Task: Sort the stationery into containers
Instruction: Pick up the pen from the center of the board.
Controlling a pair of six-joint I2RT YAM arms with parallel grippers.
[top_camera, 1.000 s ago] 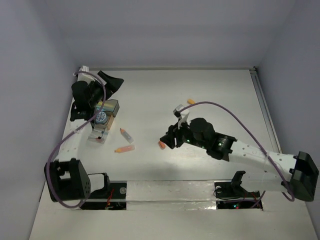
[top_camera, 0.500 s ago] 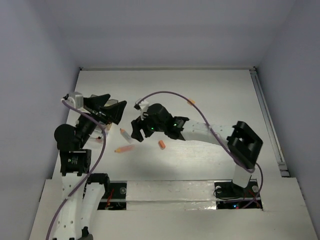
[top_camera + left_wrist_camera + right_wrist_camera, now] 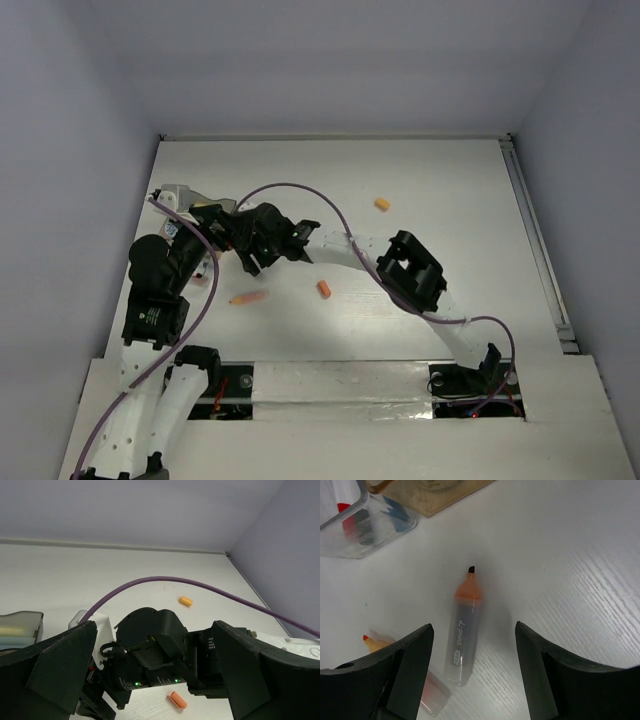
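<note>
A white table (image 3: 450,170) is seen from above, with two robot arms meeting at its left side. The right arm (image 3: 410,275) stretches across the table so that its claw hangs just beside the left arm's claw.

In the right wrist view, the right claw (image 3: 473,629) is spread open and grips nothing. Its two dark fingers stand on either side of a marker (image 3: 465,635) lying flat on the table, without touching it. The marker has a clear greyish barrel, an orange collar and a dark chisel tip pointing away from the camera. Pale print and a small boxed label run along the barrel, too blurred to read with certainty.

A second marker (image 3: 376,643), yellowish with a red tip, lies near the left finger. A clear tray (image 3: 362,527) holding red and blue items sits beyond the marker.

The left claw (image 3: 154,630) is also wide open and empty, and faces the right arm's black wrist. A greyish box (image 3: 22,622) sits at its left.

One short orange piece (image 3: 323,289) lies mid-table, and another orange piece (image 3: 381,204) lies farther back.
</note>
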